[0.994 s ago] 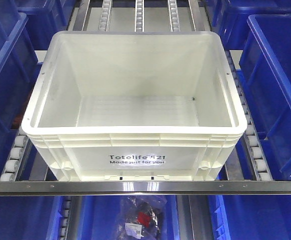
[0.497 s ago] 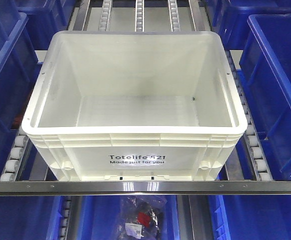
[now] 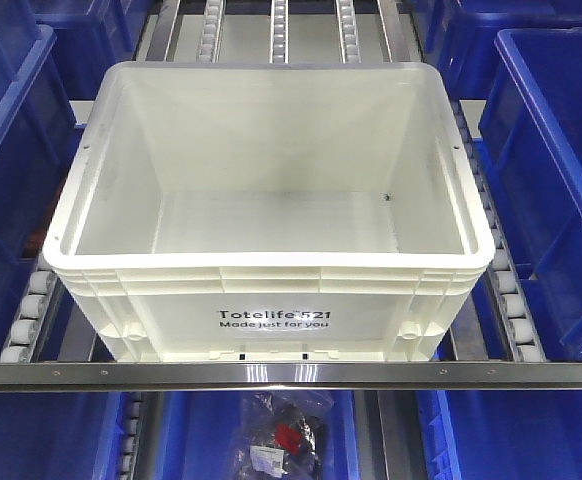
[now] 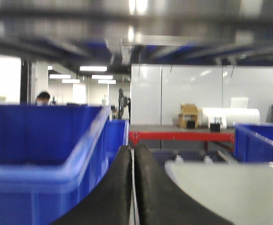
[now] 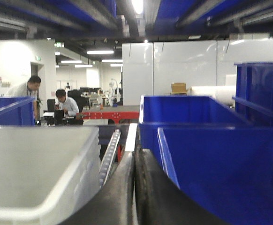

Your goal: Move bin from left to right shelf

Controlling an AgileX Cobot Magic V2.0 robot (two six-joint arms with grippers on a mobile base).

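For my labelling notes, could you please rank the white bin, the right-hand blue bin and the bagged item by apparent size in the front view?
1. white bin
2. right-hand blue bin, cut off by the frame, so its full size is unsure
3. bagged item

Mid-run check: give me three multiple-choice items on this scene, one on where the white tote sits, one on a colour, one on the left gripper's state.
1. Where does the large white rectangular plastic tote sit?
A) on the floor
B) on the roller shelf, between blue plastic bins
C) inside a blue bin

2. What colour is the Totelife print on its front?
A) red
B) black
C) green

3. How do the fingers of the left gripper stand?
A) spread wide
B) clamped on the tote's rim
C) pressed together, holding nothing

Answers:
1 B: rollers show beside it and blue bins flank it.
2 B: the letters are black on white.
3 C: the left wrist view shows the two black fingers touching, with nothing between them.
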